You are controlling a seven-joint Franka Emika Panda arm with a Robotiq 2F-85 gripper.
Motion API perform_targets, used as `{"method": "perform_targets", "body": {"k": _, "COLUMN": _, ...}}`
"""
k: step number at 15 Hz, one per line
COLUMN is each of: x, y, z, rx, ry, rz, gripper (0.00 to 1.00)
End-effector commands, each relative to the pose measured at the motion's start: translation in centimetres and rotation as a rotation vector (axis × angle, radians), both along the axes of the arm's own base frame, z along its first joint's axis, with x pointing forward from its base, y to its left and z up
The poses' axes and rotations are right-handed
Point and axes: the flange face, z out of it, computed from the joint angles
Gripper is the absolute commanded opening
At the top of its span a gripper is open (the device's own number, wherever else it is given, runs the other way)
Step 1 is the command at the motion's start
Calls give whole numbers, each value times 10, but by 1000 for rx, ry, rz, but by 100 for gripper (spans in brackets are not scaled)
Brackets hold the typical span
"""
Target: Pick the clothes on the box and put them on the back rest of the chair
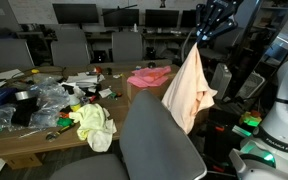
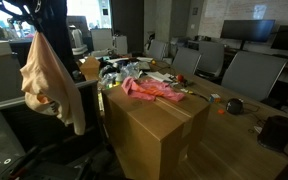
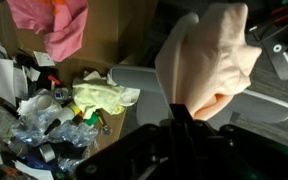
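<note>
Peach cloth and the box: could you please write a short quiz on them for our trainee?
1. True or false: the gripper is shut on the peach cloth.
2. What lies on the cardboard box? A: a pink cloth; B: a mug; C: nothing.
3. Fill in: the yellow cloth lies on the ____.
Key: 1 true; 2 A; 3 table.

Wooden table [image 1: 32, 140]: I log a yellow-green cloth [image 1: 94, 127] at its near edge, with crumpled clear plastic bags [image 1: 42, 100] just beside it (smaller clutter unreadable).
</note>
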Motion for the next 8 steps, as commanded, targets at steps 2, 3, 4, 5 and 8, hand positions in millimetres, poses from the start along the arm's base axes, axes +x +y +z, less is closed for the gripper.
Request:
{"method": "perform_targets", "body": {"k": 2, "x": 10, "y": 34, "z": 3, "rx": 149, "ry": -49, "rz": -93, "gripper": 0}}
{"method": "perform_targets", "body": {"k": 3, "x": 10, "y": 42, "z": 3, "rx": 162, "ry": -44, "rz": -95, "gripper": 0}}
{"method": "perform_targets", "body": {"k": 4, "x": 11, "y": 52, "z": 1, "rx": 175, "ry": -41, "rz": -96, "gripper": 0}}
{"method": "perform_targets", "body": {"k": 5, "x": 11, "y": 63, "z": -1, "rx": 182, "ry": -15, "rz": -88, "gripper": 0}}
{"method": "perform_targets", "body": {"k": 8, "x": 12, "y": 94, "z": -14, "rx": 195, "ry": 60, "rz": -62, "gripper": 0}}
